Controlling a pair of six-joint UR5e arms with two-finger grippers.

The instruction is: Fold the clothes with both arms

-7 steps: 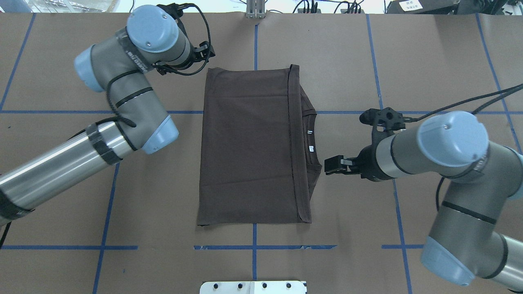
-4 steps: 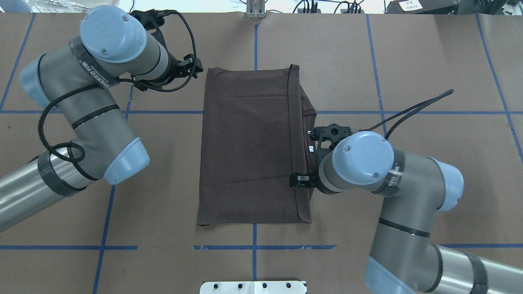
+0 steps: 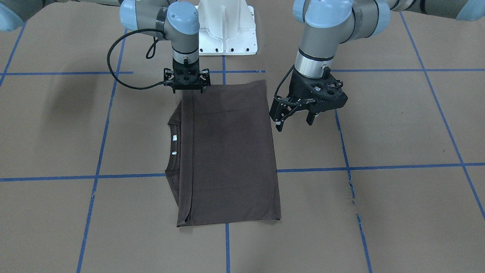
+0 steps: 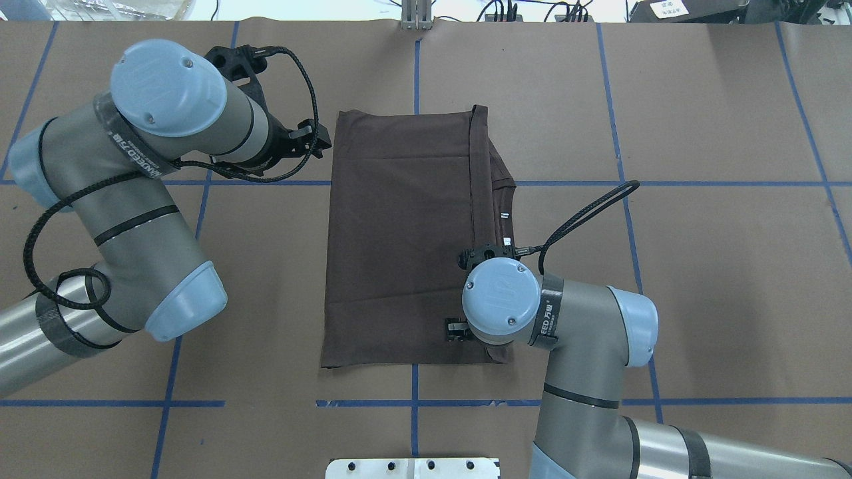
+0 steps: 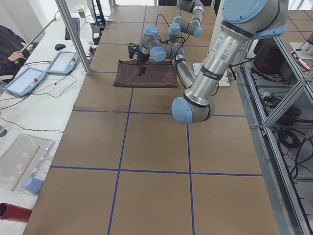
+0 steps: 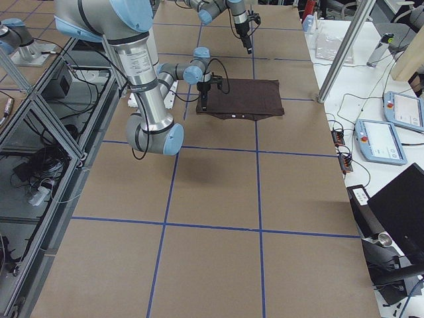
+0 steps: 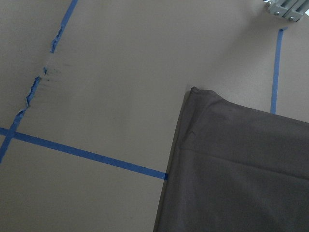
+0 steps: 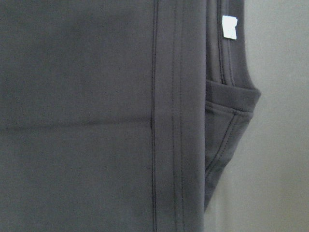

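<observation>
The dark brown T-shirt (image 4: 399,233) lies flat, folded into a rectangle, with its collar and white neck labels (image 4: 506,241) showing at its right edge. My left gripper (image 4: 323,141) hovers open just off the shirt's left edge near the far corner; in the front-facing view its fingers (image 3: 278,123) are spread above bare paper beside the shirt (image 3: 231,151). My right gripper (image 3: 187,90) points straight down over the folded hem at the shirt's near right corner and looks open. Its wrist hides most of that gripper (image 4: 456,329) from overhead. The right wrist view holds fabric (image 8: 77,116), a label (image 8: 230,26) and bare paper.
Brown paper with blue tape lines (image 4: 413,402) covers the table. The white pedestal (image 3: 227,34) stands at the robot's edge. Control tablets (image 5: 24,81) and a person's hand (image 5: 14,49) are past the far edge, off the paper.
My right arm swung in from the shirt's right side to above its near right corner. The left gripper drew back along the shirt's left edge towards the robot.
</observation>
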